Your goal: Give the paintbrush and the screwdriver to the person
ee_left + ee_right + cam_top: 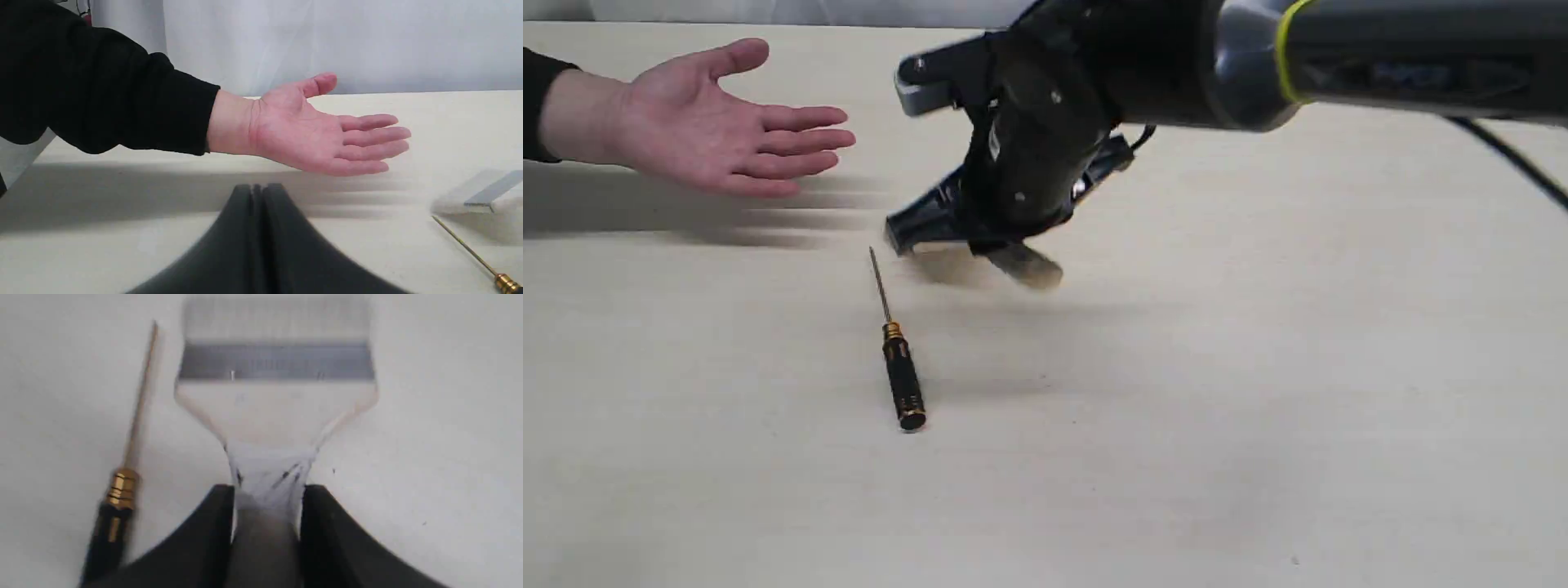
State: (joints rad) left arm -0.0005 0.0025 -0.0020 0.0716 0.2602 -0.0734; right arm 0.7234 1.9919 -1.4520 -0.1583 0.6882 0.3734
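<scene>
Beside screwdriver [903,380], right pincer [267,496] angled down, clamping paintbrush [278,408] handle

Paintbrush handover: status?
Right pincer shut on paintbrush handle. Left pincer shut, empty. Screwdriver lying on table beside brush. Person's hand open, palm up; nothing between it and brush.

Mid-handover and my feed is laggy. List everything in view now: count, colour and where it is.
table: one, beige, under everything.
screwdriver: one, black-gold handle, brassy shaft, lying on table.
paintbrush: one, pale bristles, silver ferrule, wood handle, beside screwdriver, gripped by handle.
hand: one, bare, dark sleeve, open palm-up over table.
left gripper: one, black, shut, empty, facing hand.
right gripper: one, black, shut on paintbrush.
</scene>
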